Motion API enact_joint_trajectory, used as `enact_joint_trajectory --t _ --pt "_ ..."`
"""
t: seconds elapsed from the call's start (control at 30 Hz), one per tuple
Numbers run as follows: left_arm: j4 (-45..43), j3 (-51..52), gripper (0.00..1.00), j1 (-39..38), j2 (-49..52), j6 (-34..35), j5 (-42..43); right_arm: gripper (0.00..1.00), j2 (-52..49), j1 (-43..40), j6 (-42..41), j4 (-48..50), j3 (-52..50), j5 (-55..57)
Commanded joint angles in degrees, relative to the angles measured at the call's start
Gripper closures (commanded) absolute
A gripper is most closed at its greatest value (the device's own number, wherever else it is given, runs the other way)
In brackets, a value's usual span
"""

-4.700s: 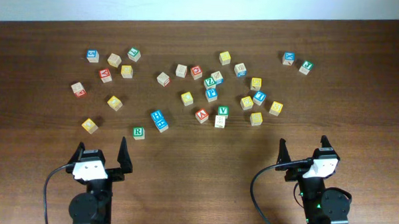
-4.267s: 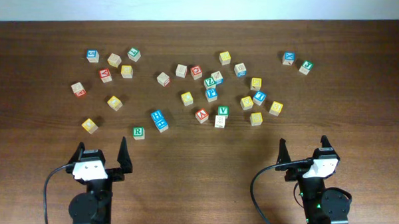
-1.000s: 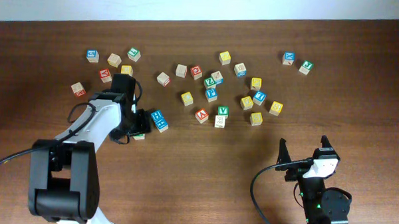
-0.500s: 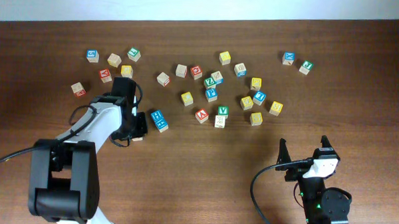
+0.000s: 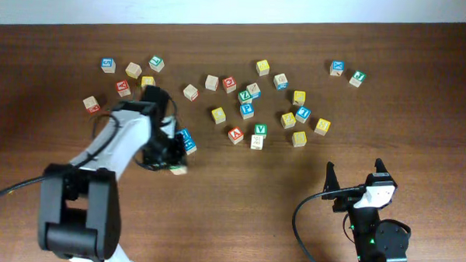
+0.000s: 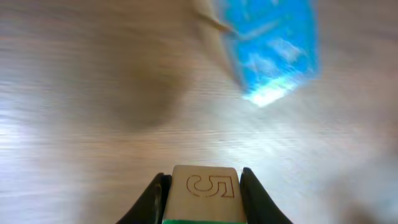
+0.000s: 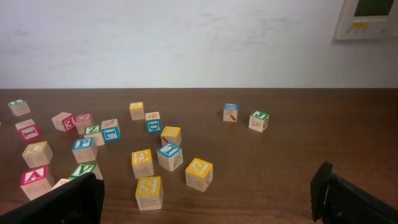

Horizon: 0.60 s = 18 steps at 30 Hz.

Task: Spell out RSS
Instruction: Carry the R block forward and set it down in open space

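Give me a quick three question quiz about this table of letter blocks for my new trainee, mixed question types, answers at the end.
1. True or false: the left gripper is shut on a wooden block.
2. In the left wrist view, the loose block beyond the held one is: A red, B blue, C yellow.
3. Which gripper is open and holding nothing?
Key: 1 true; 2 B; 3 the right gripper.

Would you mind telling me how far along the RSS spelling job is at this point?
Done: nothing; no letters are lined up on the table. In hand: the left gripper is shut on one green-edged block. Left: setting it down, then two more letters; the right gripper sits open, idle.
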<state>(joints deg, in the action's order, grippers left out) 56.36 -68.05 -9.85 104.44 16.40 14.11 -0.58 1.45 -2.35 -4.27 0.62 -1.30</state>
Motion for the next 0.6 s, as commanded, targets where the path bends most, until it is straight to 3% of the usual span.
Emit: enact_joint_trajectory --t 0.0,0.07,0.17,0.3,0.57 --pt "-0.22 -0.87 0.82 -9.11 -1.38 7.21 4.57 0.02 0.37 -0.35 0.44 -0.28 -0.31 0.52" --pt "-2.62 -0.83 0.82 -15.74 -1.29 13.44 2.08 0.02 0.37 -0.35 0.44 -0.28 -0.31 0.52" --pt "-6.88 -0.37 0.78 -23.34 -1.27 23.96 -9.81 0.02 0.39 -0.35 0.44 -0.28 -0.31 0.52" --pt "-9.4 -0.24 0.78 -28.92 -0.52 25.11 -23.28 0.02 0.37 -0.35 0.44 -0.28 -0.31 0.52" --pt "-9.46 -0.22 0.78 -29.0 4.68 26.64 -20.76 0.01 0.37 -0.35 0.44 -0.28 -0.31 0.52"
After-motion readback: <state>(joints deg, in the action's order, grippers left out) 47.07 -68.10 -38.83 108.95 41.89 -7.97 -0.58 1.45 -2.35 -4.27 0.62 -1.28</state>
